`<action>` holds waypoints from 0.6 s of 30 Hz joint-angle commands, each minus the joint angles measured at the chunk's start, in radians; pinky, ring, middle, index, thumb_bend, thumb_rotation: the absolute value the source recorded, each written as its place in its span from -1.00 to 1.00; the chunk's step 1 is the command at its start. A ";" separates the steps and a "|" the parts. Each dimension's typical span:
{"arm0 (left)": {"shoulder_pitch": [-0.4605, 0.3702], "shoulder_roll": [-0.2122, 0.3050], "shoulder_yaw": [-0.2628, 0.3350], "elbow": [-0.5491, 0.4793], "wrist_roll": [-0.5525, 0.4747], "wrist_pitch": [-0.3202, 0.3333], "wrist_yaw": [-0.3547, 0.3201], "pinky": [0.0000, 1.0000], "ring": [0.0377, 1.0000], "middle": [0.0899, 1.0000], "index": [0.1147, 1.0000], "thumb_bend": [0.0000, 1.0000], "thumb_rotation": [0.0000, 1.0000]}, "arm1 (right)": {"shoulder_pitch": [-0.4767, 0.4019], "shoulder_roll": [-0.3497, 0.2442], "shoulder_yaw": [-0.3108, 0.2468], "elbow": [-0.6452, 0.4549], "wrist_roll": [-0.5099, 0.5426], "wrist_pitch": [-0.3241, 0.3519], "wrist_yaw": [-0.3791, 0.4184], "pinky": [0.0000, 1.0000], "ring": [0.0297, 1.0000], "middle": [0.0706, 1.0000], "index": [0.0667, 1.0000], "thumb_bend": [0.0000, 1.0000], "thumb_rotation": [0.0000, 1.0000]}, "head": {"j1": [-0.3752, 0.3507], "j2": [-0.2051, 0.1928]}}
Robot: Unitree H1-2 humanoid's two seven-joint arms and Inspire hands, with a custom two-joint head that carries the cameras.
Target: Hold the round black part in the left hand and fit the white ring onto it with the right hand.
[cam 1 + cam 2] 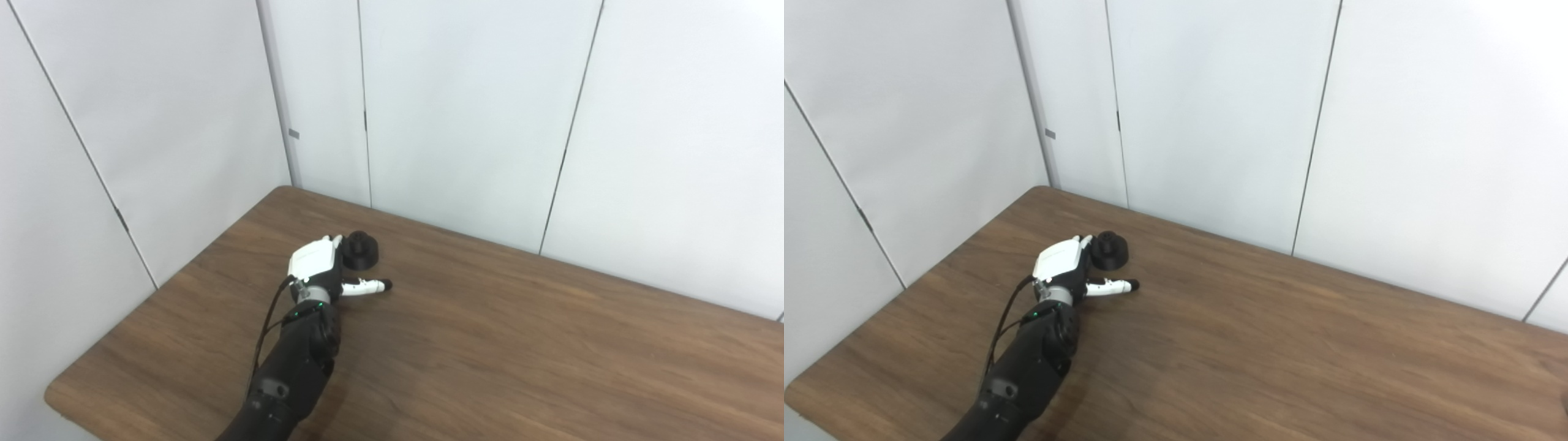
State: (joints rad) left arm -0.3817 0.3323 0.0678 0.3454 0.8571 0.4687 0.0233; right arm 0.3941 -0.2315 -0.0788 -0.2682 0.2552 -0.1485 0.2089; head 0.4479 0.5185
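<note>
Dark forearm casing nearest the lens, cable looped along it, leading up to the left hand (318,266) with its white back plate. The hand lies low on the wooden table (520,343), thumb stuck out flat along the boards on the near side of the round black part (359,250), fingers reaching up to the part's left flank; whether they touch it or have closed on it I cannot tell, as the back plate hides them. The part sits on the table at the hand's far right corner: matte black, a wide disc base with a narrower raised hub on top. Likely a rigid moulded or printed piece, light, not fragile, somewhat slick on its smooth rim. Best hold judged to be around the base rim, leaving the hub clear for a ring. No white ring and no right hand in either view.
</note>
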 commanded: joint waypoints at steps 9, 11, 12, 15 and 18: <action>-0.045 0.051 -0.011 -0.001 -0.019 0.000 0.045 1.00 1.00 1.00 0.93 1.00 0.17 | 0.071 -0.016 0.012 0.006 -0.008 0.012 0.015 0.96 0.99 1.00 0.98 0.16 1.00 | -0.010 0.013; -0.044 0.059 -0.014 0.000 -0.013 0.001 0.045 1.00 1.00 1.00 0.93 1.00 0.23 | 0.071 -0.018 0.013 0.013 -0.023 0.002 0.013 0.93 0.98 1.00 0.99 0.19 1.00 | -0.013 0.013; -0.043 0.063 -0.013 -0.001 -0.015 0.001 0.048 1.00 1.00 1.00 0.93 1.00 0.24 | 0.071 -0.019 0.014 0.016 -0.025 0.000 0.014 0.93 0.98 1.00 0.99 0.20 1.00 | -0.015 0.014; -0.041 0.071 -0.006 -0.005 -0.028 0.000 0.055 1.00 1.00 1.00 0.92 1.00 0.19 | 0.074 -0.021 0.015 0.012 -0.026 0.006 0.012 0.94 0.99 1.00 0.98 0.26 1.00 | -0.017 0.015; -0.042 0.079 -0.004 -0.002 -0.043 0.000 0.062 1.00 1.00 1.00 0.91 1.00 0.14 | 0.077 -0.022 0.016 0.009 -0.026 0.005 0.011 0.96 1.00 1.00 0.98 0.27 1.00 | -0.019 0.017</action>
State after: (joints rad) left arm -0.3822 0.3756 0.0563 0.3569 0.8133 0.4687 0.0460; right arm 0.4283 -0.2384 -0.0687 -0.2819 0.2472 -0.1688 0.2094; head 0.4295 0.5353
